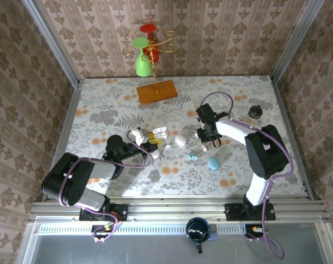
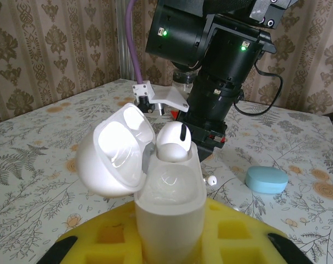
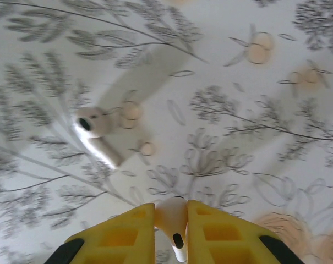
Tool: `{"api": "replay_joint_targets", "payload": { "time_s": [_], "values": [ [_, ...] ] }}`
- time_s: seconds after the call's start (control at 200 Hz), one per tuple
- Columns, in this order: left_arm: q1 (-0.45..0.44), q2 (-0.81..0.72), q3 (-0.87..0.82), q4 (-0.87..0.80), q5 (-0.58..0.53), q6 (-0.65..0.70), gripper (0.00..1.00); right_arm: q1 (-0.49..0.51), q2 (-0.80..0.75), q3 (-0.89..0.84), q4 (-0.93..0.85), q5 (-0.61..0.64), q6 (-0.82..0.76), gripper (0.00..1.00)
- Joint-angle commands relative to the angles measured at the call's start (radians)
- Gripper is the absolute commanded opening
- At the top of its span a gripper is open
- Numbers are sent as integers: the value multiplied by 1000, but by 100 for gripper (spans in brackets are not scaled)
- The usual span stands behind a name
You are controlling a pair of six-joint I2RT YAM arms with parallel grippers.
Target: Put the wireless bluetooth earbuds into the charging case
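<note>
The table's (image 1: pixel 100 115) middle is cluttered — white case (image 1: pixel 180 140), blue case (image 1: pixel 213 163), blue earbud (image 1: pixel 192 157).

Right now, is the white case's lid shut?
No, the case stands with its lid swung open and one earbud seated inside.

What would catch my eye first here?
Probably the open white charging case, gripped by the left gripper near the middle of the flowery table, with one white earbud seated inside. Then the right gripper, pinching a second earbud, a loose earbud lying nearby.
</note>
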Motion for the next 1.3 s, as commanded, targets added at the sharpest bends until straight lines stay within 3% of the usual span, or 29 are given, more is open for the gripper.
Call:
{"api": "replay_joint_targets", "payload": {
  "time_s": [0.0, 0.33, 0.915, 1.295],
  "values": [
    [-4, 6, -4, 43, 13, 13, 0, 9, 37, 33, -66, 123, 13, 19],
    [-4, 10, -1, 43, 19, 10, 0, 53, 64, 51, -79, 94, 19, 22],
    [-8, 18, 8, 44, 40, 0, 0, 91, 14, 30, -44, -63, 89, 39],
    [-7, 6, 3, 42, 37, 2, 0, 14, -49, -26, -23, -21, 124, 62]
  ]
}}
